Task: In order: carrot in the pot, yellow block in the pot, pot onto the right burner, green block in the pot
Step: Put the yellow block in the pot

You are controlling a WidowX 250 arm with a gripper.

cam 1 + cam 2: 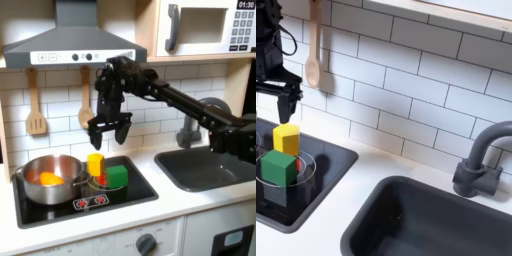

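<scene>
First exterior view shows 1 shiny steel pot (pixel 52 176) sitting on the burner at that view's left side of the black stovetop (pixel 140 190), low walls, and there's 1 orange carrot (pixel 47 179) lying inside it. Just beside the pot, on the burner toward the first exterior view's right, stand 1 yellow block (pixel 95 164) (upright, roughly as tall as the pot wall) and 1 bright green block (pixel 118 176), touching or nearly touching each other. The gripper (pixel 108 129) hangs above the yellow block with its fingers spread apart, nothing between them. 2 wooden utensils (pixel 36 105) hang on the tile wall behind, and a dark sink (pixel 205 170) sits off to the first exterior view's right. Second exterior view is closer: 1 yellow block (pixel 286 139) behind 1 green block (pixel 279 166), both on the burner ring, and the gripper (pixel 278 98) above them looks released, apart from both blocks. 1 wooden spoon (pixel 313 55) hangs on the wall, and 1 grey faucet (pixel 484 160) stands by the sink (pixel 426 220).
</scene>
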